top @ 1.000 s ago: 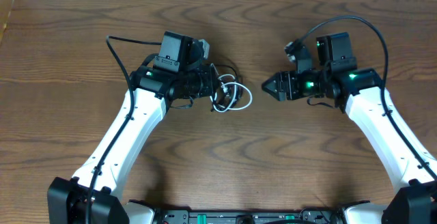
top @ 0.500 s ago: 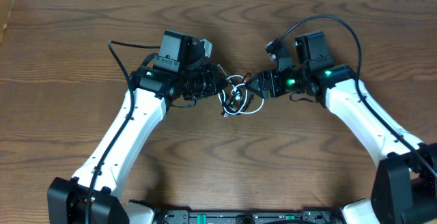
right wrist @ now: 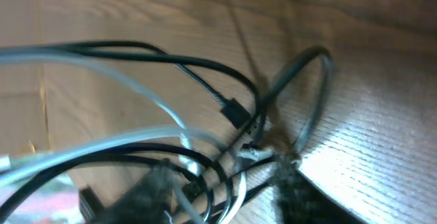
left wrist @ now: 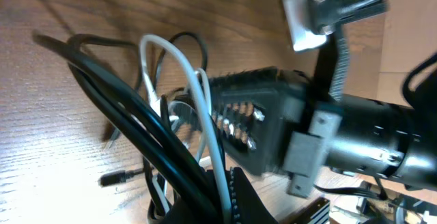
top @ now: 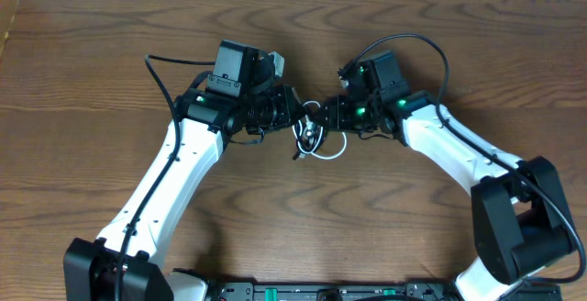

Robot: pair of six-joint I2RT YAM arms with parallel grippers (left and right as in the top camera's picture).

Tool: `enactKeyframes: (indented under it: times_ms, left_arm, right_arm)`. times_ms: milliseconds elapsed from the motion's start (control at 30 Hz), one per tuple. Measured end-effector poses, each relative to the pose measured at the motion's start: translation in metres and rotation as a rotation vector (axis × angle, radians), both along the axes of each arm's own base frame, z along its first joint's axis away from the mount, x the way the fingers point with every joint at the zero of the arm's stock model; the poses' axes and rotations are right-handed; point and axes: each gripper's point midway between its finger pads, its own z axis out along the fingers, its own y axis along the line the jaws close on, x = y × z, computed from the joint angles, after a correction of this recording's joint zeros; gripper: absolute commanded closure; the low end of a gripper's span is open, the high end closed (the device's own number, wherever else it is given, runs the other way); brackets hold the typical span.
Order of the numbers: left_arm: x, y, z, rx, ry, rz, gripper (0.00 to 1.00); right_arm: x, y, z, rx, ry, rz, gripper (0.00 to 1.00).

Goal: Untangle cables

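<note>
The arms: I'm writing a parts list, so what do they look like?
The left arm and right arm have white links and black joints. A black camera box tops the left wrist. The right one shows green lights and a looping black wire. The right gripper is black with ribbed pads.

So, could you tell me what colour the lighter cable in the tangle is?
The cable is white, clearest in the left wrist view.

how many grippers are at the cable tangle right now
2. The left gripper meets the cable tangle from its left side; the right gripper comes in from its right, fingertips among the loops. No other gripper is in view.
</note>
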Motion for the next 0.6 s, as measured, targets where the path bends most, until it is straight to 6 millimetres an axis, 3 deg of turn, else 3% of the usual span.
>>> enactKeyframes:
  times_ms: [133,400,600]
  left_arm:
    - [0.004,0.007,0.000,0.012,-0.027,-0.009,0.93]
    - [0.027,0.054,-0.001,0.052,-0.080,0.063,0.92]
    - [0.022,0.055,-0.004,0.073,-0.083,0.026,0.93]
  right_arm:
    - [-0.003,-0.023,-0.019,-0.102,0.071,-0.078,0.99]
    - [0.013,-0.106,-0.037,-0.246,0.124,-0.230,0.99]
    - [0.026,-0.159,-0.038,-0.248,0.130,-0.307,0.96]
